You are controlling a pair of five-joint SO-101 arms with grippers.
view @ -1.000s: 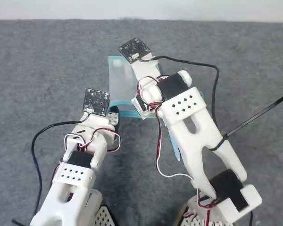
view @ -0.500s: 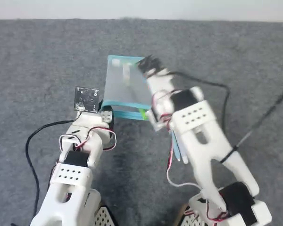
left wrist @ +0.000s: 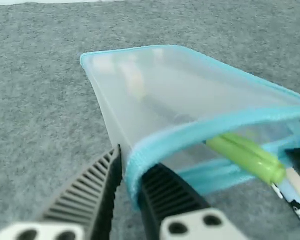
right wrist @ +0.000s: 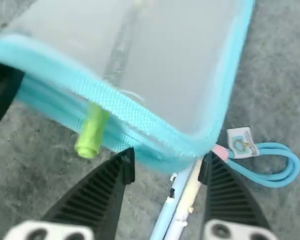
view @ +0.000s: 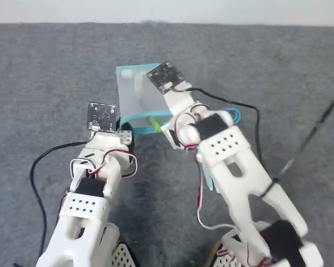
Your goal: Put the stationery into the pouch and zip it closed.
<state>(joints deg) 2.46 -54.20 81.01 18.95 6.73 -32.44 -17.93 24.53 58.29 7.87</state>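
Observation:
A translucent pouch (view: 138, 92) with blue trim lies on the grey carpet, its mouth gaping. My left gripper (left wrist: 131, 166) is shut on the pouch's (left wrist: 190, 105) near corner, by the blue zipper edge. A green pen (left wrist: 245, 155) pokes out of the mouth, and a pale blue-and-white pen (left wrist: 296, 194) lies just outside it. My right gripper (right wrist: 167, 156) stands open, straddling the zipper edge of the pouch (right wrist: 175, 60) at its other end. The green pen's tip (right wrist: 90, 136) shows there, with the pale pen (right wrist: 182, 205) between the fingers below the edge.
A blue cord loop (right wrist: 272, 159) with a small tag (right wrist: 241, 142) hangs off the pouch's end; it also shows as a loop (view: 232, 114) beside the right arm. A black cable (view: 303, 144) runs across the carpet (view: 50, 72) at right.
The right arm swung over the pouch and back toward the mouth. The pouch slid left and tilted, its mouth bulging open. The blue loop came into sight. The left gripper shifted slightly left.

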